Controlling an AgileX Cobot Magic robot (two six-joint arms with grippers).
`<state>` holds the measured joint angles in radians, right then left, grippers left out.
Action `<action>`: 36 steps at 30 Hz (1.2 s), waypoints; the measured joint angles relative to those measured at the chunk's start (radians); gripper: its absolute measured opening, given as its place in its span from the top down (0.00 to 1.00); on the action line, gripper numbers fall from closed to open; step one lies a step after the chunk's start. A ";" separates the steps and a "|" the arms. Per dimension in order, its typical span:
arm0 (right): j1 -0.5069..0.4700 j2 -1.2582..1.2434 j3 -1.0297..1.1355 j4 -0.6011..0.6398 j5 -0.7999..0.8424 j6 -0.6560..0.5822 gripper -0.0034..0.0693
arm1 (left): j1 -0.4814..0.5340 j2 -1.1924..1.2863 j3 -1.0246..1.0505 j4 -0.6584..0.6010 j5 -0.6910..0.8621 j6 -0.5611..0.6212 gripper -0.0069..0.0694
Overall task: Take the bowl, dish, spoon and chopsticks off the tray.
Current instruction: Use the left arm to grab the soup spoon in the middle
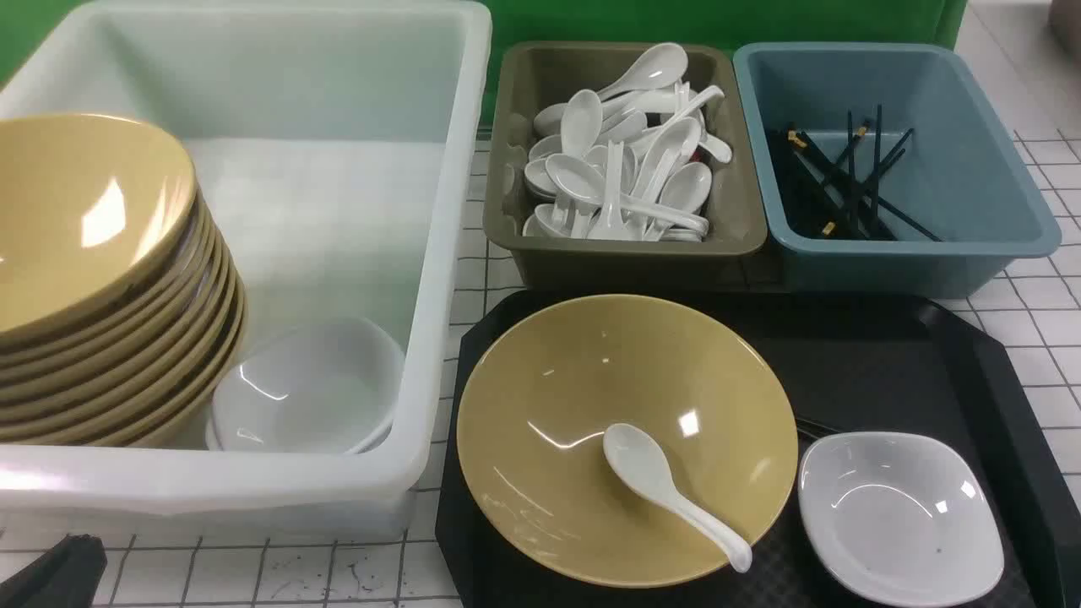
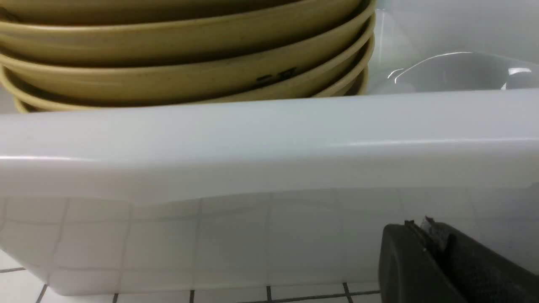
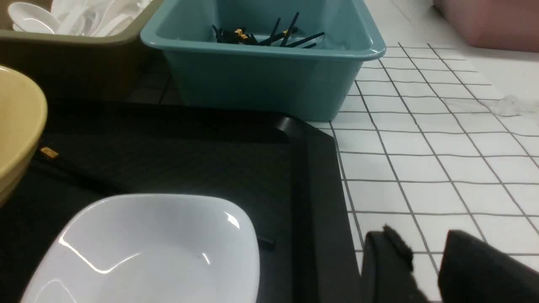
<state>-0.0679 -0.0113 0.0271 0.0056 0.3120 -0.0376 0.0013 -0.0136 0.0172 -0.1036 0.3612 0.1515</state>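
The black tray (image 1: 887,355) lies at the front right. On it stands the yellow bowl (image 1: 583,380) with the white spoon (image 1: 667,490) lying inside. To the bowl's right is the white dish (image 1: 899,515). The black chopsticks (image 3: 76,176) lie on the tray behind the dish and run under the bowl's rim, where a gold band shows; only a short piece appears in the front view (image 1: 815,426). My right gripper (image 3: 423,237) is open and empty, over the tiled table just beside the tray's right rim. Low in front of the white tub's near wall, my left gripper (image 2: 417,227) is shut and empty.
A white tub (image 1: 439,253) at the left holds stacked yellow bowls (image 1: 101,279) and white dishes (image 1: 312,388). Behind the tray stand an olive bin (image 1: 515,169) of white spoons and a blue bin (image 1: 971,169) of black chopsticks.
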 joint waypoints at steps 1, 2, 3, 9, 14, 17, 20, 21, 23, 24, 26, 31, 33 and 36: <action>0.000 0.000 0.000 0.000 0.000 0.000 0.63 | 0.000 0.000 0.000 0.000 0.000 0.000 0.92; 0.000 0.000 0.000 0.000 0.000 0.000 0.63 | 0.000 0.000 0.000 0.000 0.000 0.000 0.92; 0.000 0.000 0.000 0.000 0.000 0.000 0.63 | 0.000 0.000 0.000 0.000 0.000 0.000 0.92; 0.000 0.000 0.000 0.000 0.000 0.000 0.63 | 0.000 0.000 0.000 0.000 -0.001 -0.002 0.92; 0.000 0.000 0.000 0.000 0.000 0.000 0.63 | 0.000 0.000 0.000 0.000 -0.001 -0.002 0.92; 0.000 0.000 0.000 0.000 0.000 0.000 0.63 | 0.000 0.000 0.000 0.000 -0.001 -0.002 0.92; 0.000 0.000 0.000 0.000 0.000 0.000 0.63 | 0.000 0.000 0.001 0.000 -0.003 -0.002 0.92; 0.000 0.000 0.000 0.000 0.000 0.000 0.63 | 0.000 0.000 0.001 0.000 -0.007 -0.002 0.92; 0.000 0.000 0.000 0.000 0.000 -0.001 0.63 | 0.000 0.000 0.003 0.000 -0.021 -0.002 0.92; 0.000 0.000 0.000 0.000 0.000 -0.009 0.63 | 0.000 0.000 0.006 0.000 -0.030 -0.002 0.92; 0.000 0.000 0.000 0.000 -0.010 -0.016 0.63 | 0.000 0.000 0.009 0.000 -0.051 -0.002 0.92; 0.000 0.000 0.002 0.000 -0.127 -0.019 0.63 | 0.000 0.000 0.010 0.000 -0.160 -0.002 0.92; 0.000 0.000 0.002 0.000 -0.242 -0.019 0.63 | 0.000 0.000 0.010 0.000 -0.262 -0.002 0.92; 0.000 0.000 0.002 0.000 -0.408 -0.019 0.63 | 0.000 0.000 0.010 0.000 -0.463 -0.002 0.92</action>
<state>-0.0679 -0.0113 0.0286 0.0056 -0.0961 -0.0561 0.0013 -0.0136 0.0268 -0.1036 -0.1015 0.1496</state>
